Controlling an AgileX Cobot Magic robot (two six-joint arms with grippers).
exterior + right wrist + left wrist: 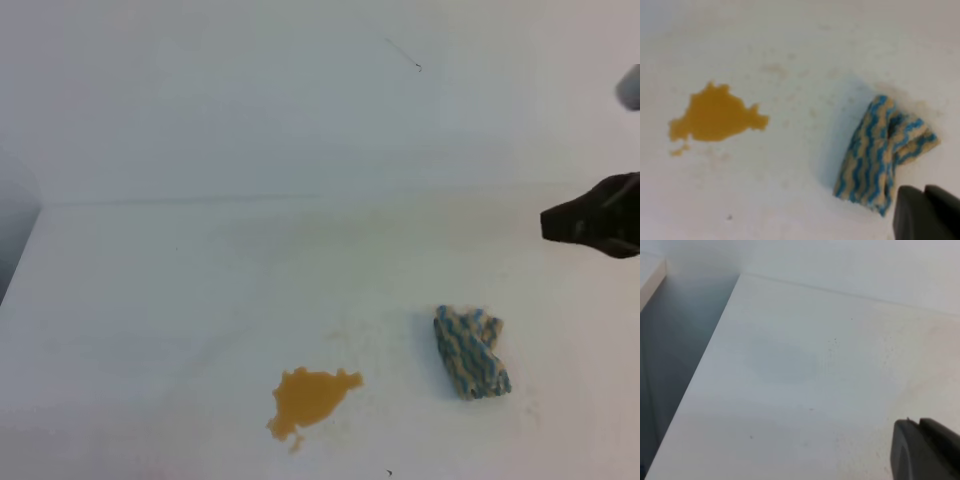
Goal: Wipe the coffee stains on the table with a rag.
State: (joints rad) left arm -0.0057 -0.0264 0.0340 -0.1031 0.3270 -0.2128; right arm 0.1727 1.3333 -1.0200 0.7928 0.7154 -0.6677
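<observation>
Exterior high view, near to far. Nearest the lower edge, at about 6 o'clock on the plain white matte bench (150, 300), lay the orange-brown, ragged-edged coffee blotch (308, 397), unwiped, with a faint tan smear just beyond it. Beside it, toward 3 o'clock and apart from it, lay the small lumpy rag woven in blue, teal and beige zigzag (471, 352), its long axis running roughly 11 to 5 o'clock. Farther back, at the frame's right edge, hung the black right fingers (548, 224), pressed together and holding nothing; from them the rag lay toward 7 o'clock, nearer the viewer and lower.

The right arm was judged the nearer one, so the coming move turned on opening those fingers and descending across the rag's short axis.

In the right wrist view the rag (883, 155) sat just above the dark finger tips (927, 212), the blotch (715, 114) well off at 9 o'clock. The left fingers (925, 450) showed only as a dark corner over bare bench; whether they were apart could not be told. The right arm was cut off by the frame.
</observation>
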